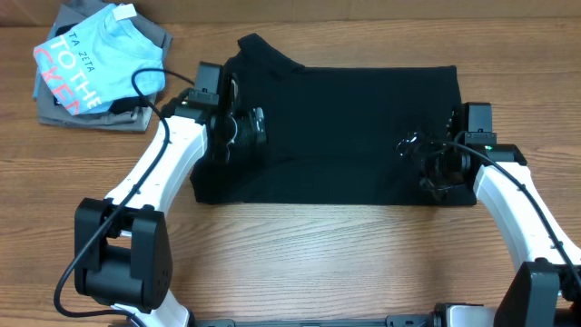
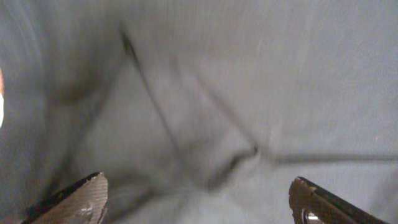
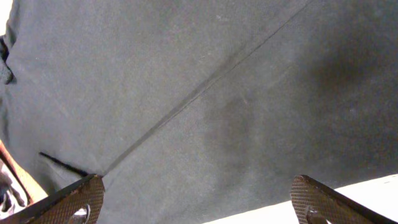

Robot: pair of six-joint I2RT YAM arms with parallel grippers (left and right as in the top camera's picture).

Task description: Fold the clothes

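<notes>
The clothes (image 1: 345, 127), a black shirt, lie flat on the table as a wide rectangle, with the collar end at the back left. My left gripper (image 1: 247, 129) hangs over the shirt's left part. In the left wrist view the left gripper (image 2: 196, 202) stands open over creased fabric (image 2: 249, 93), nothing between its fingers. My right gripper (image 1: 413, 150) is over the shirt's right part, near the right edge. Seen from the right wrist, the right gripper (image 3: 199, 202) is open wide above smooth cloth (image 3: 186, 74) crossed by a seam.
A light blue tee with lettering (image 1: 91, 59) lies on grey folded garments (image 1: 54, 107) at the back left corner. The wooden table (image 1: 318, 263) shows bare in front of the shirt. Both white arms reach in from the front corners.
</notes>
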